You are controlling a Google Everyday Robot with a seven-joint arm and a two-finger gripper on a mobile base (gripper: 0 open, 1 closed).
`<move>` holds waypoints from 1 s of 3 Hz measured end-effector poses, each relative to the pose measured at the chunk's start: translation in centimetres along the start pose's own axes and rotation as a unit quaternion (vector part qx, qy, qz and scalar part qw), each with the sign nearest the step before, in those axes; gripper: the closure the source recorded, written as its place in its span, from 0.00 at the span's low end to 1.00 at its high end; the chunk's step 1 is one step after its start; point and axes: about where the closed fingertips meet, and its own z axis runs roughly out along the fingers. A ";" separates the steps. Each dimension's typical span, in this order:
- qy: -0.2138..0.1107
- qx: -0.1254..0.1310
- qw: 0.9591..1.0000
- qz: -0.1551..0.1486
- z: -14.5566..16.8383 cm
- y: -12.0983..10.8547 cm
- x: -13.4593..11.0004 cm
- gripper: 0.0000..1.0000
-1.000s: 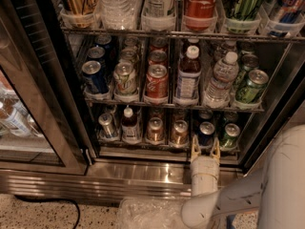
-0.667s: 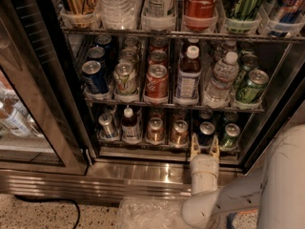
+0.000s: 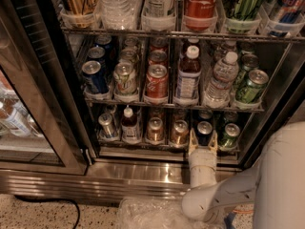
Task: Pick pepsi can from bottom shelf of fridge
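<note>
Speckled flooring and a stainless steel base sit beneath the fridge (image 3: 28,104), whose glass door stands open at the left with wire racks of drinks behind it.

Taking the pepsi can (image 3: 204,130) as the landmark, the bottom shelf (image 3: 143,142) runs leftward from it in clear lane trays. Farthest left of the can stands a silver-topped can (image 3: 106,124), then a small white-capped bottle (image 3: 128,124), then a copper-brown can (image 3: 154,128), and just left of the pepsi can a second copper-brown can (image 3: 179,131). The pepsi can itself is dark blue with a shiny top, standing upright at the front of its lane, second from the right end. Just right of it sits a green can (image 3: 229,135).

Directly below and in front of the pepsi can is the gripper (image 3: 203,140), its jaws spread apart with one fingertip at either side of the can's lower part. They hold nothing; whether they touch the can cannot be told.

The step in hand looks like the final approach before the grasp. The next move likely calls for easing forward a little so the jaws straddle the can's body, then closing squarely, keeping clear of the neighbouring copper-brown and green cans and the tray walls between lanes.
</note>
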 end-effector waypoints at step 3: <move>0.001 -0.012 1.000 -0.012 1.6 0.9 0.7 0.41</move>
